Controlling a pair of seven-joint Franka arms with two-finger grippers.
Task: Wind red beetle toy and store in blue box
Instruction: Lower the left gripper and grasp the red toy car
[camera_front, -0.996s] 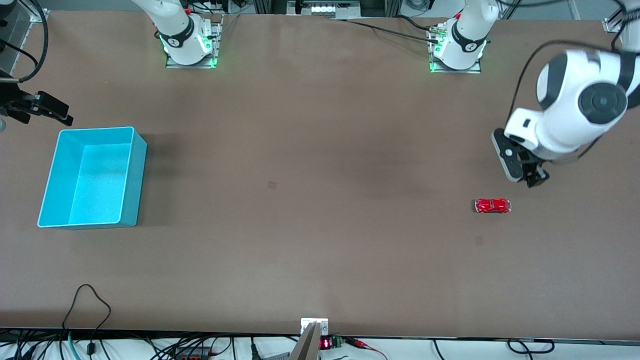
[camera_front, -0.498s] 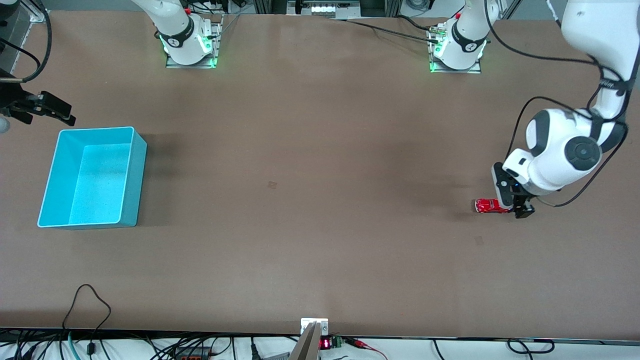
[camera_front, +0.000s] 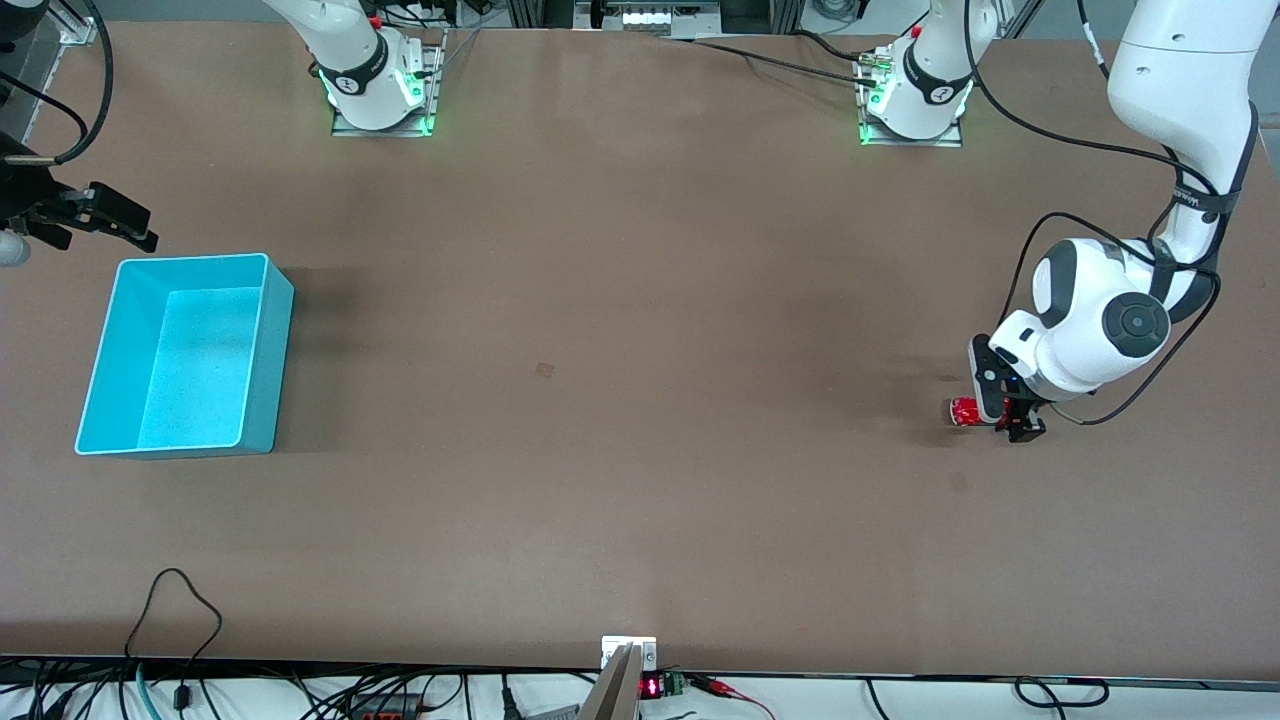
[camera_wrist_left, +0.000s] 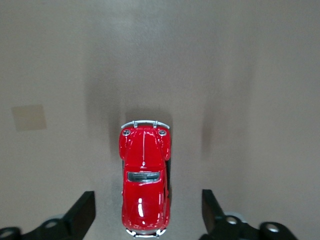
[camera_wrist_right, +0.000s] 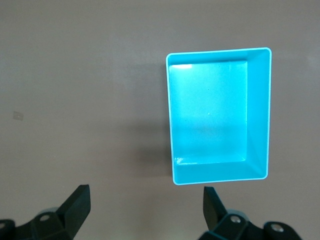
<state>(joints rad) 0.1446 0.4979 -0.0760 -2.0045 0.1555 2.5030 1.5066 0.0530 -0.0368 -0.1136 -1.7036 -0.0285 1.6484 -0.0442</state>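
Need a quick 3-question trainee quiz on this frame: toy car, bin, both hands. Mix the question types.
1. True or false: the tiny glossy red toy car already lies inside the light cyan-blue rectangular plastic bin.
2. Which hand is down at the car? A) left hand B) right hand
3. Fill in: in the left wrist view the fingers stand on either side of the car with a ___ showing between each and the body.

Key
1. False: the car sits on the brown table at the left arm's end; the bin is empty.
2. A. The right hand waits, open, over the table beside the bin.
3. gap
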